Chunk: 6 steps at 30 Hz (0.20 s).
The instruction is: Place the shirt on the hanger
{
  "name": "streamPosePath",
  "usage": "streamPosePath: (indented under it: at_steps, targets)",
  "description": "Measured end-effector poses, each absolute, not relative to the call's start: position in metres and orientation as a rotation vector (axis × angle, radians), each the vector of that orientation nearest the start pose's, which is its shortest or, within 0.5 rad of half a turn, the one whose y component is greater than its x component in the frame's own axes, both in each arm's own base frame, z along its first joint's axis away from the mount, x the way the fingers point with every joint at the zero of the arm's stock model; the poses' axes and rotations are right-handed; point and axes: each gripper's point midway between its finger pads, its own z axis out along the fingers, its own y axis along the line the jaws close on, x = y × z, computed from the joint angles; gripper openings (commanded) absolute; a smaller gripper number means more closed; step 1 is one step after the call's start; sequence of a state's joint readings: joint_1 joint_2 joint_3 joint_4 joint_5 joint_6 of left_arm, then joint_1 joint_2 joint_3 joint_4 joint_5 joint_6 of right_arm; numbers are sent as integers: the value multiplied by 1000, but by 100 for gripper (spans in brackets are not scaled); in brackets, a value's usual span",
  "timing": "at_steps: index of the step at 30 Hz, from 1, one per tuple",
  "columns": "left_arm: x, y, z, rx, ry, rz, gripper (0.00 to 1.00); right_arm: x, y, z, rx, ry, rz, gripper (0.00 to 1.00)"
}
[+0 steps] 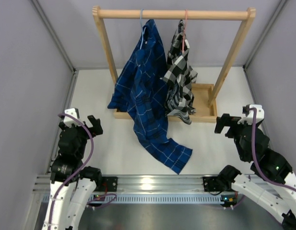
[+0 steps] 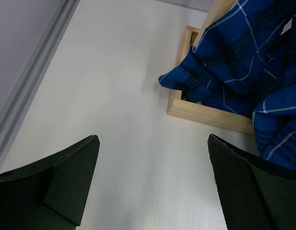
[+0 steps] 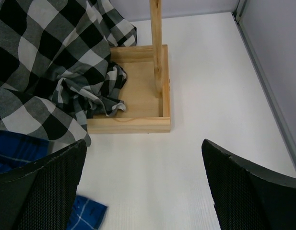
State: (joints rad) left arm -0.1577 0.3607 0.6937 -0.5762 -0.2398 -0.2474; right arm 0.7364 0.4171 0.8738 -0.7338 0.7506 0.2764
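The dark blue plaid shirt (image 1: 147, 91) hangs on the light-blue wire hanger (image 1: 141, 21), whose hook is over the wooden rail (image 1: 171, 14). One sleeve trails onto the table (image 1: 176, 155). The shirt also shows in the left wrist view (image 2: 253, 62), draped over the rack's base, and a sleeve corner shows in the right wrist view (image 3: 88, 213). My left gripper (image 1: 92, 125) (image 2: 152, 177) is open and empty, low at the left, apart from the shirt. My right gripper (image 1: 223, 123) (image 3: 143, 187) is open and empty at the right.
A black-and-white checked shirt (image 1: 180, 76) (image 3: 47, 62) hangs on a pink hanger (image 1: 185, 24) beside the blue one. The wooden rack has two slanted posts and a tray base (image 1: 205, 117) (image 3: 133, 124) (image 2: 205, 117). Grey walls stand on both sides.
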Motion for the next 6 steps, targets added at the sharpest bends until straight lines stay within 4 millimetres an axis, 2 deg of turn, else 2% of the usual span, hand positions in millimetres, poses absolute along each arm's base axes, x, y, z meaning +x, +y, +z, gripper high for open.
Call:
streamPosePath:
  at_steps: [6]
  targets:
    - [217, -2, 245, -247, 1790, -68, 98, 196, 25, 287, 104, 1767, 25, 100]
